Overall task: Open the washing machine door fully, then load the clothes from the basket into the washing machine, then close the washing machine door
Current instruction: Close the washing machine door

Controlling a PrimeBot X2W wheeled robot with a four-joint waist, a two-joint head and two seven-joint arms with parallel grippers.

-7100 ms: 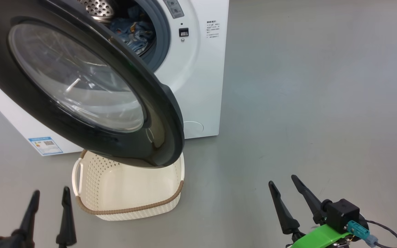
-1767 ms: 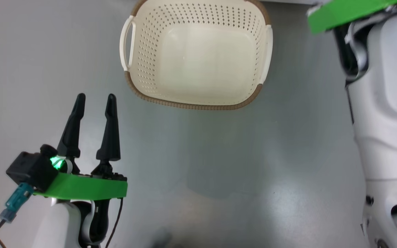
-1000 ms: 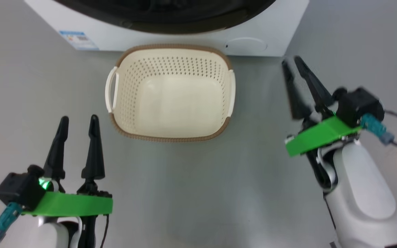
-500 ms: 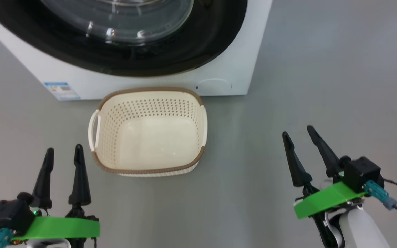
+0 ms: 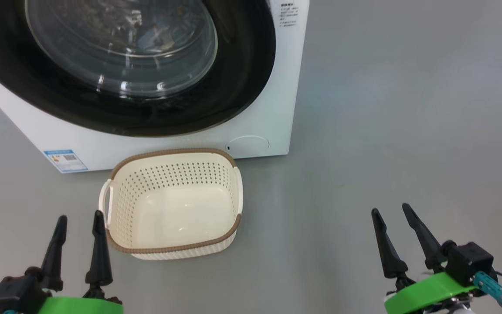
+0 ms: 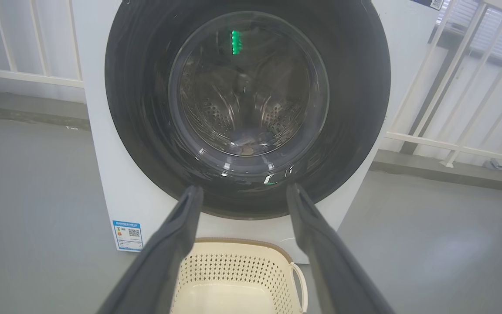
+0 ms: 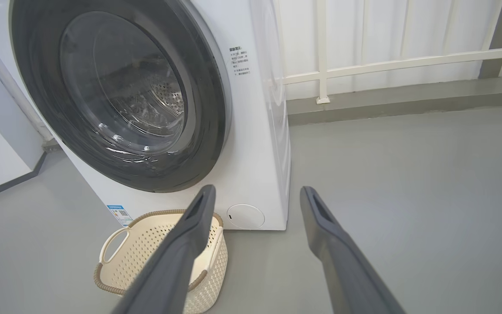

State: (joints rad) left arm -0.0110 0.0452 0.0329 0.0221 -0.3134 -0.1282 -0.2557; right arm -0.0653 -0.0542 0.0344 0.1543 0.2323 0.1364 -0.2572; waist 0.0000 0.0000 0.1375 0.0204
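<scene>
The washing machine door [image 5: 242, 87], judged stiff and slippery and best taken at its rim edge, is seen shut behind the empty basket [image 5: 168, 249], while the left tool [image 5: 80, 216] and the right tool [image 5: 389, 208] are held spread, empty.

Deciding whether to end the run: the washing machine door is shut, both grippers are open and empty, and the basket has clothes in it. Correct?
Not quite. The basket is empty; the head view shows its bare floor. The rest holds: the washing machine door is shut, and the left gripper and right gripper are open and empty.
</scene>
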